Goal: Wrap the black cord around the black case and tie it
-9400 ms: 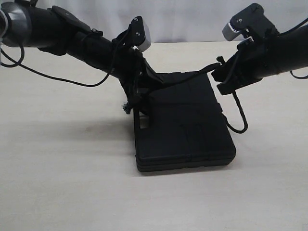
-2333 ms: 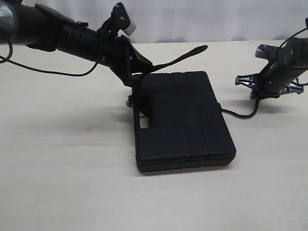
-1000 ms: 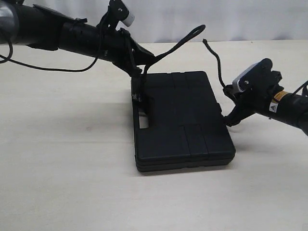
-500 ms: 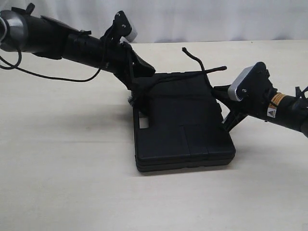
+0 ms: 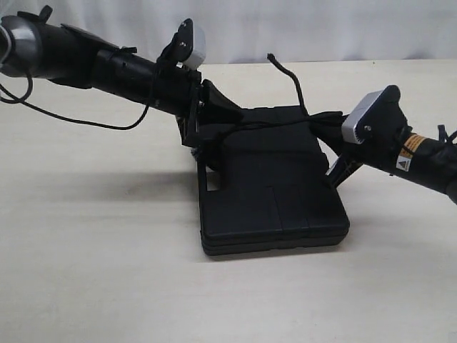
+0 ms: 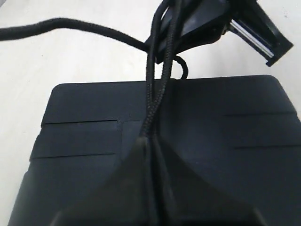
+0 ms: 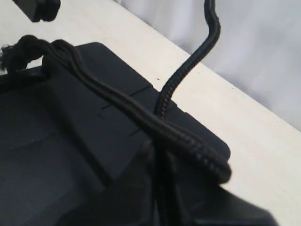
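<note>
Comparing with a second ago, the left gripper (image 5: 213,118) has stayed at the far left corner of the black case (image 5: 271,186). Its jaws are closed together on the black cord (image 5: 268,123); the left wrist view shows the strands going in between the two fingers (image 6: 127,165).

From there the cord now runs as a doubled strand across the far part of the lid. It was lifted in the air before, and now it lies low over the case.

The right gripper (image 5: 327,130) was shut and right beside the case two seconds ago. It has moved in to the far right corner, and its jaws are clamped on the cord as well. One free end stands up behind it.

In my judgement this means that both ends are under control and the cord crosses the top, but no knot is made yet, so the tying remains to do.

The count: one case, lying flat on the table; one cord; two grippers, both holding it.
</note>
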{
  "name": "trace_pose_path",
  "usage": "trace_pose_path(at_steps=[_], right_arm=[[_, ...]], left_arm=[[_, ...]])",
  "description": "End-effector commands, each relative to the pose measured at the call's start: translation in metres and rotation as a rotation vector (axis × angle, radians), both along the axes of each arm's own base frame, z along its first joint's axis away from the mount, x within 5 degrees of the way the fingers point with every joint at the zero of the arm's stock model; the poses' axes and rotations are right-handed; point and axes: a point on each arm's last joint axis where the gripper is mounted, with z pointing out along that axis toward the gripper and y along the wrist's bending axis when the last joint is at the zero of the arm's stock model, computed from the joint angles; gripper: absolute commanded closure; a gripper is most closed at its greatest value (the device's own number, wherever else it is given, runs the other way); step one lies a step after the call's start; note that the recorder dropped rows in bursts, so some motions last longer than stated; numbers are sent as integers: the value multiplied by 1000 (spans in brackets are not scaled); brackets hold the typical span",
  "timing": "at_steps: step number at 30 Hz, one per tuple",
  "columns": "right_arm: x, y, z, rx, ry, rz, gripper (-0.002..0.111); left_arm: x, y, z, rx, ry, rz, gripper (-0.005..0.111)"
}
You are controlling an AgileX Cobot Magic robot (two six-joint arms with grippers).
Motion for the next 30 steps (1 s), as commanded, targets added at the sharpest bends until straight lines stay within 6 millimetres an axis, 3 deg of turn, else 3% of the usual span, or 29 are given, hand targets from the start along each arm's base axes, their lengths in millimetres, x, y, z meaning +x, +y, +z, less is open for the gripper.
trace_pose_path(at_steps=[1,6,14,17,22,25,30], right_arm=[[-2,5,10,77,-74,42,104],[-3,7,16,119,-118,62,104],[-4,8,19,138,-141,81,104],[-3,7,13,104,-91,61,104],[1,2,13,135,-68,-18,104],[0,2,13,132,-66,-9,104],[0,2,13,132,-66,-9,104]], left_arm=[[1,-2,5,-48,-10,16,107],[5,-3,9,-103,7,61,105],[13,-4,16,-191,37,173,74],[17,-2,16,-194,74,241,69],[-3,-7,5,-43,-50,-40,69],[-4,-17,0,23,-86,-16,66],[-11,-44,-11,178,-195,16,52]])
